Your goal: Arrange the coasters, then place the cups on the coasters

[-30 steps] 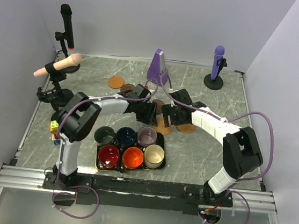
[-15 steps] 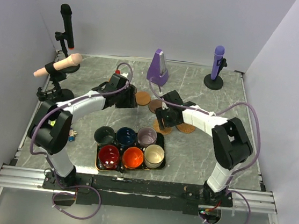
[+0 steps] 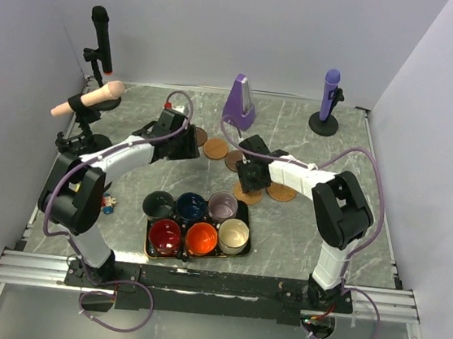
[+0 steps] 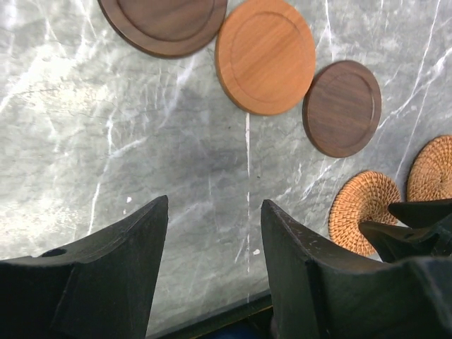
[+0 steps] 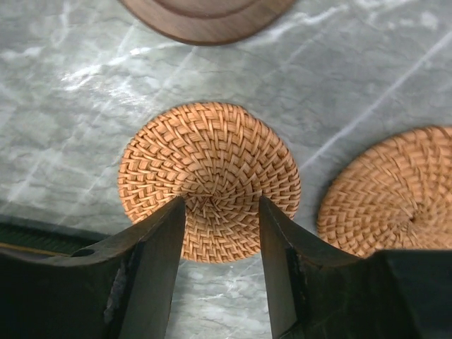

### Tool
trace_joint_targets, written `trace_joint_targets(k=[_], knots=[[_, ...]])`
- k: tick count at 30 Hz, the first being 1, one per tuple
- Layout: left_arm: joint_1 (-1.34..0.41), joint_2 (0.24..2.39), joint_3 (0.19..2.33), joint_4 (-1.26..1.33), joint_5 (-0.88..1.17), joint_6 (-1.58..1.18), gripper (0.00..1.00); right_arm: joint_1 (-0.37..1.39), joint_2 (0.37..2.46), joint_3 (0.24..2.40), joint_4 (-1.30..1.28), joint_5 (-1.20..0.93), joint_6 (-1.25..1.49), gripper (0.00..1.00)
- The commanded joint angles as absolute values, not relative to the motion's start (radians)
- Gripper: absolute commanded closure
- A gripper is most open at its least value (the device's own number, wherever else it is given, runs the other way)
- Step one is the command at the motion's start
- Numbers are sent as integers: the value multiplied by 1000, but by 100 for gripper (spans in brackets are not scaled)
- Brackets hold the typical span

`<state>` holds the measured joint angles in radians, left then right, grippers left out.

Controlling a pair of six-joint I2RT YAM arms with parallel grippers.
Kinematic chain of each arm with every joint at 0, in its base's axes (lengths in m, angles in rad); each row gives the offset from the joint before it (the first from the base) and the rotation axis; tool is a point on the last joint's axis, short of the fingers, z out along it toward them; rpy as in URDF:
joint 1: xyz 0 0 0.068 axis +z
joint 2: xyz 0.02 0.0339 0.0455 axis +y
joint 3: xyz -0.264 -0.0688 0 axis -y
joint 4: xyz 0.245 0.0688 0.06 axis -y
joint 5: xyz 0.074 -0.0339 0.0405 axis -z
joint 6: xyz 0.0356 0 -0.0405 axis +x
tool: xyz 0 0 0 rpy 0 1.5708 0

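Both grippers hover at the coaster cluster, fingers apart, gripping nothing.

The right gripper (image 5: 220,244) holds its fingers parted over the near edge of a woven coaster (image 5: 209,169) that runs on past the tips, probably lined up for a pinch; I cannot tell whether they touch it. A second woven coaster (image 5: 395,194) lies just right of those fingers, and a dark wooden coaster (image 5: 205,18) lies beyond. The left gripper (image 4: 212,261) stands open over the bare table (image 4: 141,141), likely waiting, with the wooden coasters (image 4: 265,56) past its tips. Five coasters show, two woven and three wooden; I cannot find a sixth. Six cups (image 3: 201,238) sit in the black tray (image 3: 243,253), nearer my bases than both pairs of fingers.
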<state>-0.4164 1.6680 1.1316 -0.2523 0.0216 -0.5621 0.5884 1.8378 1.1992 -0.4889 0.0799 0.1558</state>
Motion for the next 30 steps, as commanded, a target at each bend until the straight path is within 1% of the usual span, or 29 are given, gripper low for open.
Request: trace_joint_targets(k=[1,7,16,22,28,30], knots=[[-405,1609,1121,-227,3,-561,40,563,1845,1216,-557,179,196,49],[-400,1597,1106,-229,3,-566,40,493,1832,1213,-551,195,218,50],[-399,1580,1091,-227,3,-578,40,417,1867,1253,-528,169,204,50],[-399,1568,1081,-226,3,-587,40,414,1914,1310,-517,143,186,50],[-399,1566,1078,-226,3,-592,40,413,1922,1319,-502,126,186,50],[-399,1568,1077,-225,-26,-592,39,413,1921,1322,-497,130,187,50]])
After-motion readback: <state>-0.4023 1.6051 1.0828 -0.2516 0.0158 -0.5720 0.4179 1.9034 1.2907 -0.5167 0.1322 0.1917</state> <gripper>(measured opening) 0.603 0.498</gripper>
